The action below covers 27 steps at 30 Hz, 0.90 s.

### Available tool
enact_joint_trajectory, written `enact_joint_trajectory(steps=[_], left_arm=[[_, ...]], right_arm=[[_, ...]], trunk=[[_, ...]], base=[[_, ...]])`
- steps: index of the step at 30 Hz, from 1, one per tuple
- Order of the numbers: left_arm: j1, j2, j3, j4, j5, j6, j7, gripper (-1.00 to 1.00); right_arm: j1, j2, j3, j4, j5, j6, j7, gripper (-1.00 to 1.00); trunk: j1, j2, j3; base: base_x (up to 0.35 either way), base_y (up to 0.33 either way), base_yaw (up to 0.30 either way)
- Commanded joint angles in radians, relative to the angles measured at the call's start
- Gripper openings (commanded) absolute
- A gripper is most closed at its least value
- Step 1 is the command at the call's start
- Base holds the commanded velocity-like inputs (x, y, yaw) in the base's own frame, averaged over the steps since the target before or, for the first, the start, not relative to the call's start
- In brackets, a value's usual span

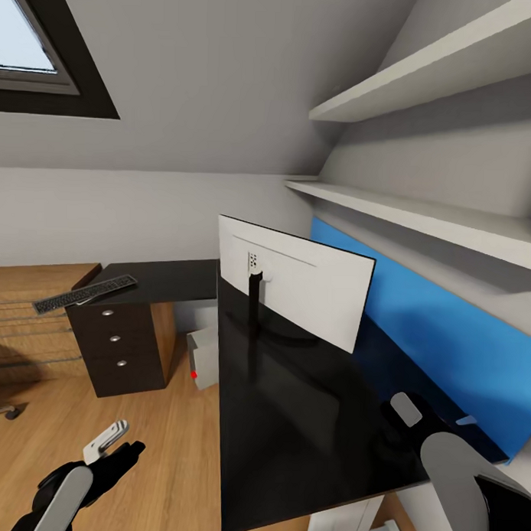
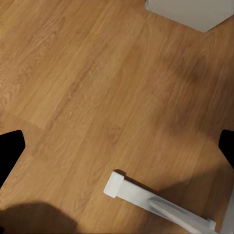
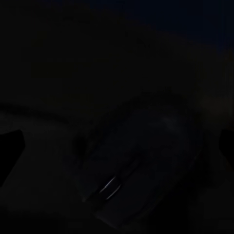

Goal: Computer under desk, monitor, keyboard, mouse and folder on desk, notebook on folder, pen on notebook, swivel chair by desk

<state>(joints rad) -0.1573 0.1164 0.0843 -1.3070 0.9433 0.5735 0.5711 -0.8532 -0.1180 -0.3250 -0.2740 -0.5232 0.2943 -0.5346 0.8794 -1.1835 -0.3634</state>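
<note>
- The mouse point(image 3: 129, 161) lies on the glossy black desk point(image 1: 291, 419), directly beneath my right gripper point(image 1: 413, 416), very dim in the wrist view.
- My right fingers look spread either side of it; I cannot be sure.
- I judge it light, hard and smooth, so slippery; best pinched across its narrow flanks.
- My left gripper point(image 1: 110, 444) hangs open and empty over the wooden floor point(image 2: 87, 87).
- The monitor point(image 1: 295, 282) stands on the desk; the keyboard point(image 1: 84, 293) rests on a separate drawer unit point(image 1: 121, 345).
</note>
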Motion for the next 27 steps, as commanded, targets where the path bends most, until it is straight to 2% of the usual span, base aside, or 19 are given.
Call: enact_joint_trajectory(steps=[1,19,27], left_arm=[[-0.001,0.0,0.0,0.0,0.009,0.002,0.009,1.0],[-0.001,0.0,0.0,0.005,0.005,0.002,0.01,1.0],[-0.001,0.0,0.004,-0.003,0.005,0.003,0.011,1.0]], right_arm=[[0.0,0.0,0.001,-0.002,-0.007,0.005,-0.005,1.0],[0.0,-0.001,-0.003,0.017,-0.011,0.009,-0.007,1.0],[0.0,-0.002,-0.022,0.029,-0.011,0.009,-0.007,1.0]], trunk=[[0.0,-0.001,-0.001],[0.0,-0.001,-0.001],[0.0,-0.001,-0.001]], base=[[0.02,0.0,0.0],[0.004,0.0,0.0],[0.0,0.0,0.0]])
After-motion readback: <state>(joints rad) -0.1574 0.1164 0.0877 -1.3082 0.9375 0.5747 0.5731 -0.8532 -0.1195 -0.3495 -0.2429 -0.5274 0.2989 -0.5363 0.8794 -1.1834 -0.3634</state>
